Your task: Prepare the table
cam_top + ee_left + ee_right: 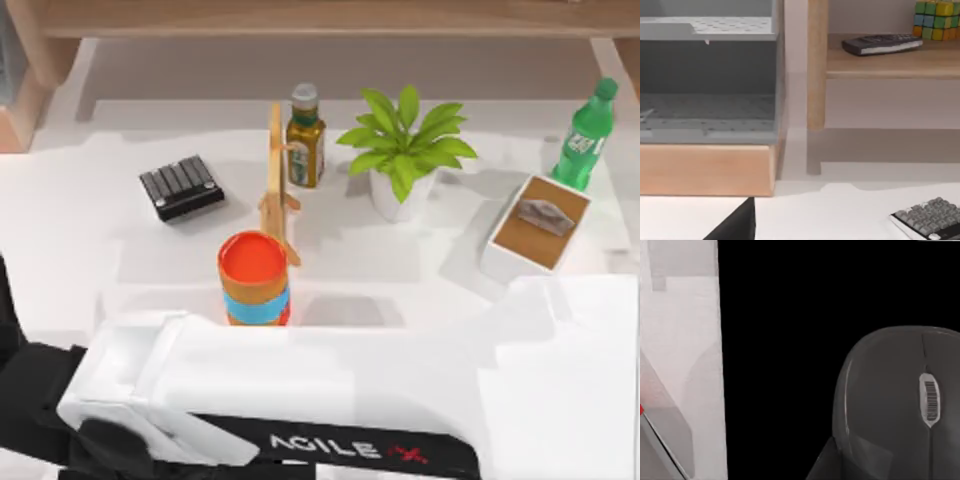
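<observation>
The white table (70, 210) carries an orange cup with a blue band (255, 280) in front of a thin wooden stand (277, 180). A white arm marked AgileX (300, 390) lies across the near edge of the top view, close to the camera, and hides what is below it. In the right wrist view a dark grey mouse (900, 400) rests on a black mat (785, 340), with a dark part of my right gripper (827, 462) at its side. The left wrist view looks along the table (840, 215), with a dark part of my left gripper (735, 225) at its edge.
On the table stand a black keypad (182, 188), an oil bottle (305, 135), a potted plant (405, 155), a green bottle (585, 135) and a white box with a brown top (535, 225). Behind is a wooden shelf (890, 62) holding a remote (880, 44) and a colour cube (936, 20), beside a grey bin (707, 75).
</observation>
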Controlling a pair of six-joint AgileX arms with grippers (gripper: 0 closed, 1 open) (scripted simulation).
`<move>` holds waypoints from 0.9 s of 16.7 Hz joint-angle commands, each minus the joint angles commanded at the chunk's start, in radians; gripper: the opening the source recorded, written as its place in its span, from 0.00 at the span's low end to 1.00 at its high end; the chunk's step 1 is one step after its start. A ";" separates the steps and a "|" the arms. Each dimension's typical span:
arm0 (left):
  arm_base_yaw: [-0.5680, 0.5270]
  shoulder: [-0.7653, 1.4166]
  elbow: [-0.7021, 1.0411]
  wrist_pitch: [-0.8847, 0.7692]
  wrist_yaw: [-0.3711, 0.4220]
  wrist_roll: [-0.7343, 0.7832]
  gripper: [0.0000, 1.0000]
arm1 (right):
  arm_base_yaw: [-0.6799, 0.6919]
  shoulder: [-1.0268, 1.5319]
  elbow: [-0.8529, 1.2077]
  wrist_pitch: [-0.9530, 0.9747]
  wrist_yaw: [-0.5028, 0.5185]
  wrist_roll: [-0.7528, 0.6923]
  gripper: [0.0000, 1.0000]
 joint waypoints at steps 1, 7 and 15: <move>0.000 0.000 0.000 0.000 0.000 0.000 1.00 | 0.000 -0.004 0.002 0.000 0.000 -0.002 0.00; 0.000 0.000 0.000 0.000 0.000 0.000 1.00 | 0.001 -0.061 0.038 0.000 -0.011 -0.033 0.00; 0.000 0.000 0.000 0.000 0.000 0.000 1.00 | -0.019 -0.103 0.074 0.029 0.007 -0.092 0.00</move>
